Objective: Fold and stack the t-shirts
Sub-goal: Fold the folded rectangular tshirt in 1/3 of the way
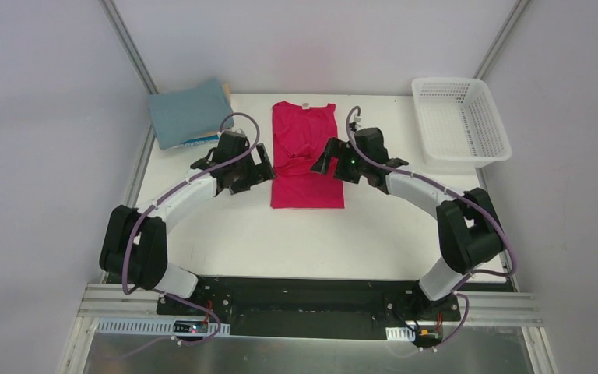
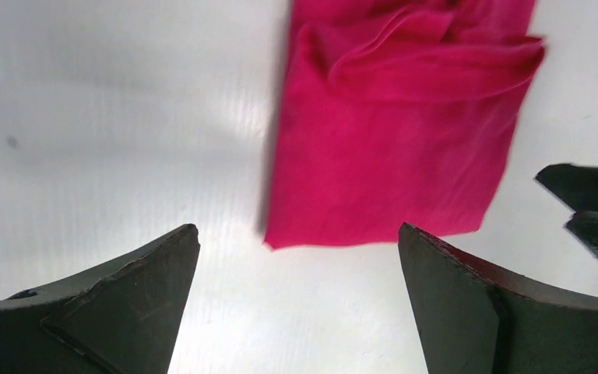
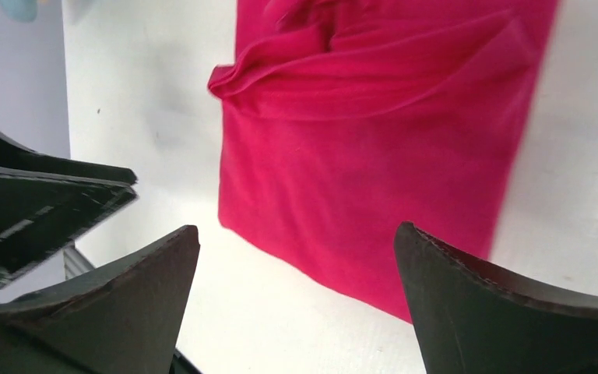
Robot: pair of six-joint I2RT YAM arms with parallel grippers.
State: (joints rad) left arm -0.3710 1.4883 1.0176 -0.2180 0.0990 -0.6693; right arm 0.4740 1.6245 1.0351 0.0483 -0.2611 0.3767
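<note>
Plainly, the pink shirt (image 1: 306, 156) lies flat at the middle of the desk (image 1: 304, 241), toward its far edge, collar away from the arms and hem nearest them. Its sides are turned in, so it reads as a long narrow strip with some rumpling across the middle. The left fingers (image 2: 124, 312) and the right fingers (image 3: 498, 312) both stand wide apart and hold nothing, at about the strip's mid-length, the left at its left edge and the right over the cloth inside its right edge. The step in hand looks like the gap between the side folds and the crosswise fold. The next move probably calls for each arm to reach the near hem corner on its own side, pinch it, and carry it up to the collar evenly. The stack (image 1: 189, 115) waits at the far left corner, and the basket (image 1: 467, 158) at the far right.
</note>
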